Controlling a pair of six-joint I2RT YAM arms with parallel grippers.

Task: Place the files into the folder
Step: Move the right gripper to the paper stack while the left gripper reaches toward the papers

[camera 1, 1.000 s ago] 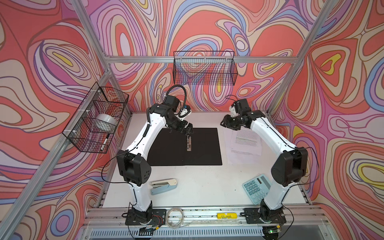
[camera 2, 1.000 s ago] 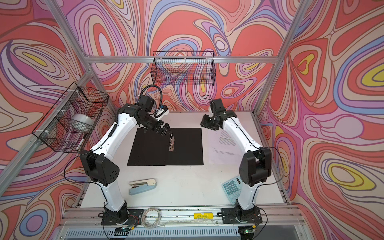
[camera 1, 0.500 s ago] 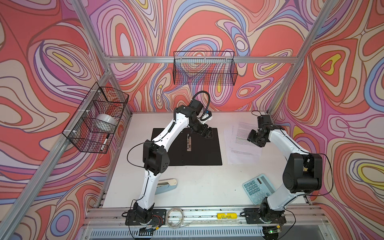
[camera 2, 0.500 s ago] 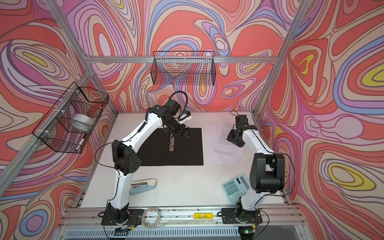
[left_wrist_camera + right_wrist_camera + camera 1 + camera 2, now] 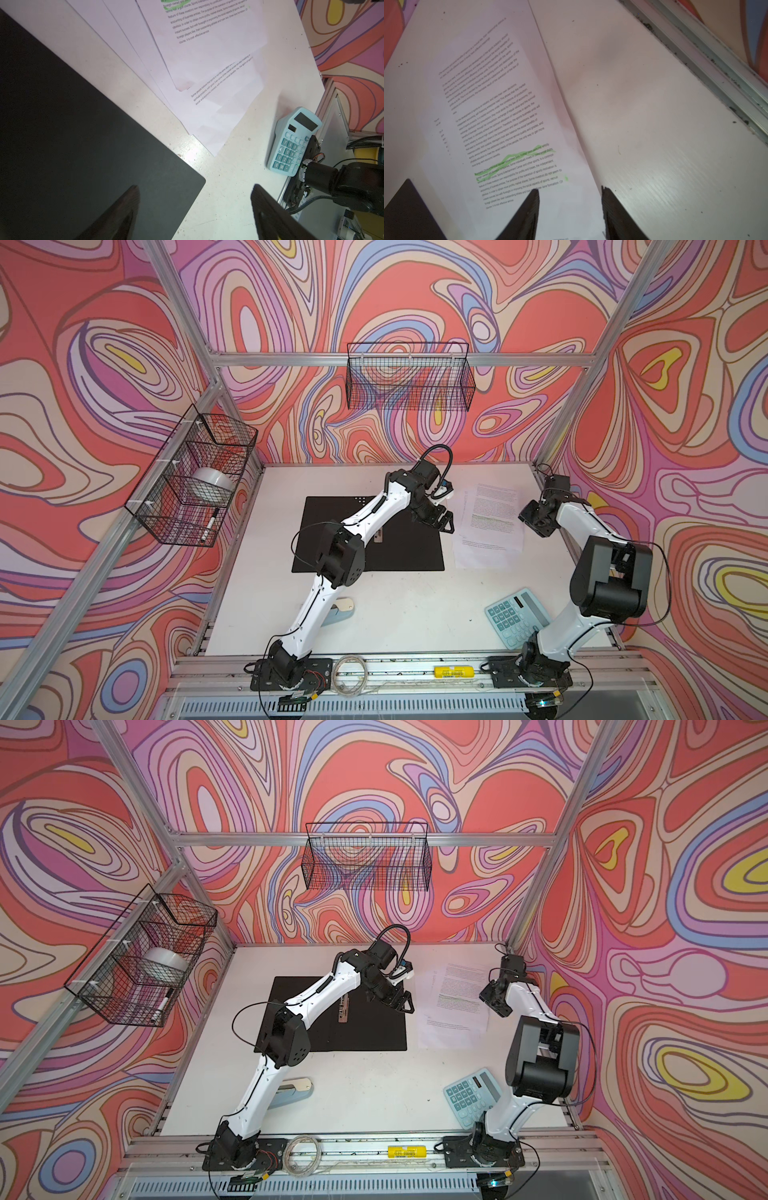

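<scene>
Flanking the files (image 5: pixel 488 531) for a slide into the open folder (image 5: pixel 411 551), you are hovering left claw (image 5: pixel 194 186) wide, right claw (image 5: pixel 570 188) half-spread, both empty.

Left claw (image 5: pixel 195 188) spread wide, right claw (image 5: pixel 570 189) parted, empty

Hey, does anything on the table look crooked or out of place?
Yes: the paper sheets beside the open black folder are not squared up. They lie fanned on the table, the top sheet turned against those beneath, corners sticking out unevenly. Nothing looks spilled or torn.
</scene>
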